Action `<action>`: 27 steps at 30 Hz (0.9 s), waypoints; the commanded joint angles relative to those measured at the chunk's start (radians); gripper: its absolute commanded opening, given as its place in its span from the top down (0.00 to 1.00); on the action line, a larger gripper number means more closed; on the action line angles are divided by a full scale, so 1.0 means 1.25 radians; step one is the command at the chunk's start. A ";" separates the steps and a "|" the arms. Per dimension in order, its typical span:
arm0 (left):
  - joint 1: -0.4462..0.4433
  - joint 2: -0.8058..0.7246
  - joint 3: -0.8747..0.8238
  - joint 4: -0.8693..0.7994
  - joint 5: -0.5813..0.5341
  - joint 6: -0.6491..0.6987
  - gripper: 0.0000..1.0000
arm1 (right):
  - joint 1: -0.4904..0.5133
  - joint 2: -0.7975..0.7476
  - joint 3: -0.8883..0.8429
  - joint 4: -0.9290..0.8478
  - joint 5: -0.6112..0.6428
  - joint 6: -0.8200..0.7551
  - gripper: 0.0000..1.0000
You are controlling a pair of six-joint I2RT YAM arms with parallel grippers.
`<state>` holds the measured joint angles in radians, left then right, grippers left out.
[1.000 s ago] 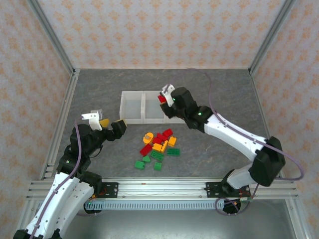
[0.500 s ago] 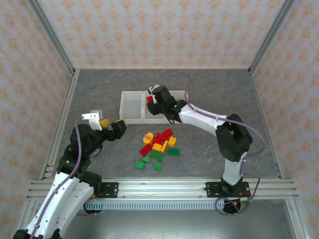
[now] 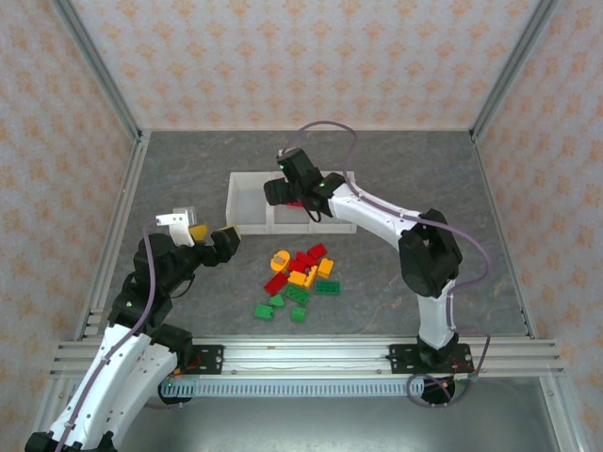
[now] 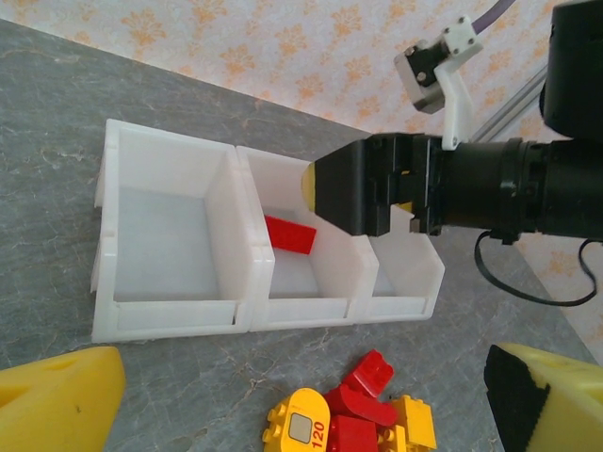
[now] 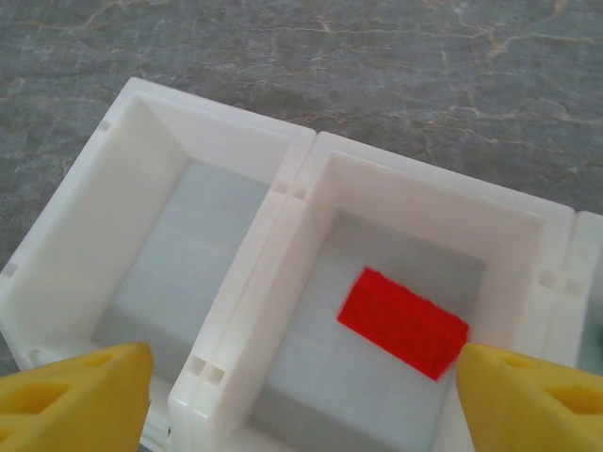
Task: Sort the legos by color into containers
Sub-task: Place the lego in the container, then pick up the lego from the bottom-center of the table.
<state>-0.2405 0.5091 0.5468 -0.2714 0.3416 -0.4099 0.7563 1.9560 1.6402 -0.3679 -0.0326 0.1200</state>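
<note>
From above, found the right gripper (image 3: 288, 185) poised over the containers (image 3: 250, 200). Found the left gripper (image 3: 211, 235) spread and empty at 9 o'clock of the loose legos (image 3: 300, 278), heaped on the table (image 3: 424, 169) at 6 o'clock of the bins.

Through the left wrist camera, saw one red brick (image 4: 289, 234) lying in the middle bin (image 4: 306, 306), with its long axis set from 10 to 4 o'clock. Saw nothing in the left bin (image 4: 160, 235). Could not tell about the third bin (image 4: 405, 282), half hidden behind the right gripper.

Through the right wrist camera, saw yellow fingers (image 5: 75, 400) held wide apart at 7 and 5 o'clock, pinching nothing. Saw the red brick flat on the bin floor between them, again pointing 10 to 4 o'clock.

Judged the sort barely begun, with one red and one green brick binned and the red, orange-yellow and green pieces left in the heap.
</note>
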 commanded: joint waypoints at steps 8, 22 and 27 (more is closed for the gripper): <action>0.000 0.011 -0.003 0.018 0.002 0.010 0.01 | -0.014 -0.209 -0.140 -0.169 -0.083 0.226 0.00; 0.000 0.011 -0.002 0.014 -0.006 0.009 0.01 | 0.046 -0.421 -0.597 -0.053 0.019 0.673 0.13; 0.000 0.008 -0.003 0.016 0.001 0.010 0.01 | 0.054 -0.370 -0.563 -0.085 0.045 0.667 0.15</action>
<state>-0.2405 0.5243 0.5468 -0.2722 0.3363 -0.4103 0.8158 1.4658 0.8944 -0.4667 -0.0494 0.9092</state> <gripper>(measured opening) 0.992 0.853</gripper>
